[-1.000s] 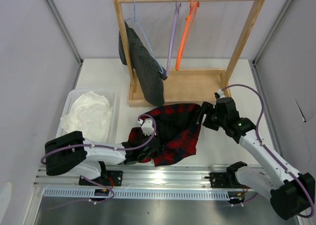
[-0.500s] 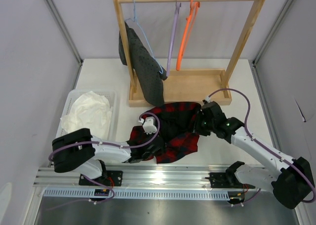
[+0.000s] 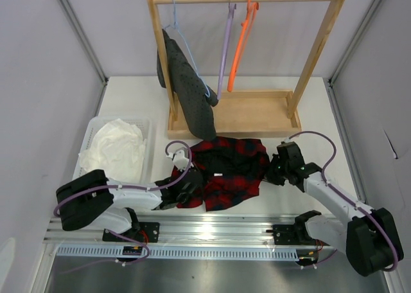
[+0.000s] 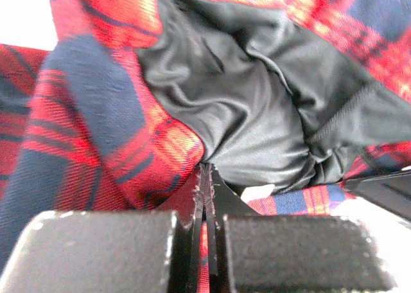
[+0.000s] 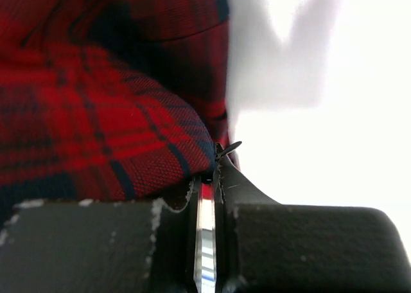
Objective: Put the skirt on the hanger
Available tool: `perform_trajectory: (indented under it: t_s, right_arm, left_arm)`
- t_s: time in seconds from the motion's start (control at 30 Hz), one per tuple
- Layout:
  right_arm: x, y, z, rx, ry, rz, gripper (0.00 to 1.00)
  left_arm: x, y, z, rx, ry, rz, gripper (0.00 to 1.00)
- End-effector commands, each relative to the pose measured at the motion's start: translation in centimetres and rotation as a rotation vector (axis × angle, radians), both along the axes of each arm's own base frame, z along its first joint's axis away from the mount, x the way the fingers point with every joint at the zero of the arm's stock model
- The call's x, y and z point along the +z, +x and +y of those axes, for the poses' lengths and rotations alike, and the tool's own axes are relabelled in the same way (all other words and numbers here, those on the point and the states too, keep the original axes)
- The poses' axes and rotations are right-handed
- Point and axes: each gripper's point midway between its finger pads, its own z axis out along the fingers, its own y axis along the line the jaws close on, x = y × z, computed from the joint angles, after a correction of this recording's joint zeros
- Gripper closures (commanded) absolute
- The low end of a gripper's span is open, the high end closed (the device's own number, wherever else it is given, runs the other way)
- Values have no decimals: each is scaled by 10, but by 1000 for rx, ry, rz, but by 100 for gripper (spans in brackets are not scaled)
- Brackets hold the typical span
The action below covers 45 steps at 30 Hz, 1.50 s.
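The red-and-black plaid skirt (image 3: 226, 171) lies spread on the table in front of the wooden rack. My left gripper (image 3: 187, 191) is shut on its left edge. In the left wrist view its jaws (image 4: 207, 177) pinch red fabric, and the skirt's black lining (image 4: 257, 113) gapes open beyond them. My right gripper (image 3: 269, 171) is shut on the skirt's right edge; the right wrist view shows plaid cloth (image 5: 96, 126) caught at the fingertips (image 5: 212, 171). The lilac hanger (image 3: 223, 55) hangs empty from the rack's rail by its metal hook.
The wooden rack (image 3: 314, 55) stands at the back on a tray base (image 3: 257, 113). It also carries an orange hanger (image 3: 241, 45) and a dark grey dotted garment (image 3: 191, 97) on a light blue hanger. A white basket (image 3: 94, 127) with white cloth sits at the left.
My right gripper has come down to the skirt's right edge and shut on it. The left gripper has moved a little toward the rack, and the skirt lies spread much as before.
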Motion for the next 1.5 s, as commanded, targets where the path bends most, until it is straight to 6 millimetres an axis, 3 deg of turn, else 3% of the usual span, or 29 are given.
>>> perform_trajectory:
  t_s: [0.0, 0.1, 0.2, 0.33, 0.57, 0.77, 0.97, 1.0, 1.13, 1.2, 1.23, 1.27, 1.3, 1.33, 1.4, 1.47]
  right_arm:
    - [-6, 18, 2, 30, 37, -71, 100]
    - [-12, 26, -5, 33, 28, -75, 100]
    - [-6, 29, 1, 79, 83, -91, 100]
    - [11, 32, 0, 89, 68, -135, 97]
    - [34, 31, 3, 113, 92, -191, 90]
    - [58, 34, 17, 156, 172, -259, 100]
    - [72, 25, 19, 206, 166, -286, 100]
    - [74, 24, 19, 209, 159, -290, 100]
    - [73, 20, 20, 235, 147, -295, 100]
    - [73, 19, 22, 245, 149, -297, 100]
    - [73, 19, 22, 244, 146, -297, 100]
    - [74, 19, 22, 245, 144, -299, 100]
    - [73, 20, 22, 250, 139, -298, 100]
    - [73, 19, 22, 254, 137, -296, 100]
    - [74, 20, 22, 259, 129, -298, 100]
    - [74, 19, 21, 264, 123, -296, 100]
  left_arm:
    - [-11, 2, 22, 68, 11, 28, 100]
    - [-12, 1, 26, 86, 5, 40, 100]
    - [-11, 0, 27, 72, 8, 31, 100]
    - [15, 3, 16, 10, -55, -59, 100]
    - [30, 6, 11, -34, -26, -118, 100]
    - [67, 3, -12, -180, -90, -250, 87]
    - [111, 4, -26, -275, -79, -402, 68]
    - [130, 4, -37, -310, -96, -443, 65]
    - [148, 8, -77, -465, -6, -520, 52]
    - [135, 16, -102, -549, 93, -512, 48]
    - [147, 20, -116, -567, 94, -530, 46]
    - [130, 23, -124, -596, 132, -512, 44]
    - [126, 23, -128, -610, 140, -509, 41]
    - [136, 26, -138, -615, 128, -538, 40]
    - [115, 31, -145, -630, 185, -501, 39]
    - [116, 35, -153, -638, 200, -502, 38]
